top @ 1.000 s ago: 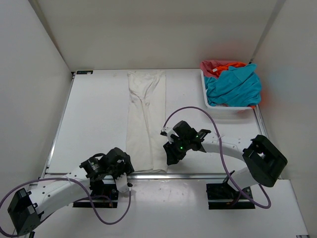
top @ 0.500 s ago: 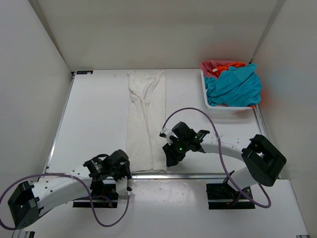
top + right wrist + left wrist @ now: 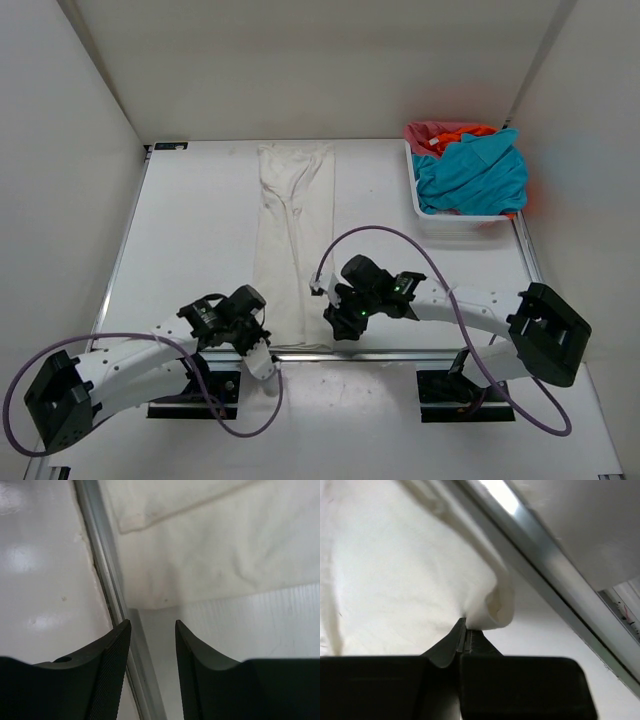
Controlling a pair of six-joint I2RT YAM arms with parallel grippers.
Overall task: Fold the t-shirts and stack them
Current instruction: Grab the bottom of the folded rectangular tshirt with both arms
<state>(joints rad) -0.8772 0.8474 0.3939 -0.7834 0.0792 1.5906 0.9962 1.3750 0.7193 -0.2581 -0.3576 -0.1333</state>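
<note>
A white desk [image 3: 200, 230] sits between plain white walls [image 3: 300, 70]. At its near left, the left claw [image 3: 465, 632] is pressed together on the near hem of the white t-shirt [image 3: 295, 240], cloth puckering just above the tips. That shirt lies as a long narrow strip down the desk's middle. Over its near right corner the right claw [image 3: 151, 626] hangs spread, holding nothing, beside the metal rail [image 3: 107, 590]. To fold well, it should probably drop squarely onto that corner, catch every layer, then rise level with its partner. Far right, the basket [image 3: 460, 222] holds the teal-blue t-shirt [image 3: 475, 170], the orange t-shirt [image 3: 465, 128] and the pinkish-red t-shirt [image 3: 430, 132]
</note>
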